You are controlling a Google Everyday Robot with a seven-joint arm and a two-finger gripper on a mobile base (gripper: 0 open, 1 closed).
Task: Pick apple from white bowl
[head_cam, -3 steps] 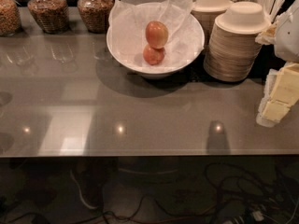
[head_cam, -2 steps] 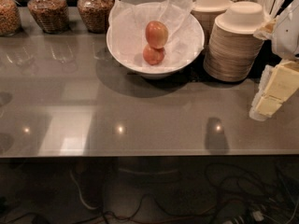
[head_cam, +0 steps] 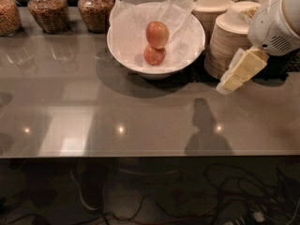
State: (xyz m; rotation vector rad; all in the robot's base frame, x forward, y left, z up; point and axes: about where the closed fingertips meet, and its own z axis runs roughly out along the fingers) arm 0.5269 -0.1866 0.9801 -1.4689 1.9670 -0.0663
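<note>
Gripper [head_cam: 228, 83]: angled down over bench [head_cam: 140, 109], right of white bowl [head_cam: 123, 60], well apart from it; spread wide open. Apple [head_cam: 157, 33]: in bowl, resting against smaller apple [head_cam: 154, 55] on paper lining; probably clearest to grasp from above.

Red-yellow apple [head_cam: 157, 34] in white bowl [head_cam: 123, 59]; cream-yellow gripper [head_cam: 228, 84] (far right) above grey table [head_cam: 140, 116].
</note>
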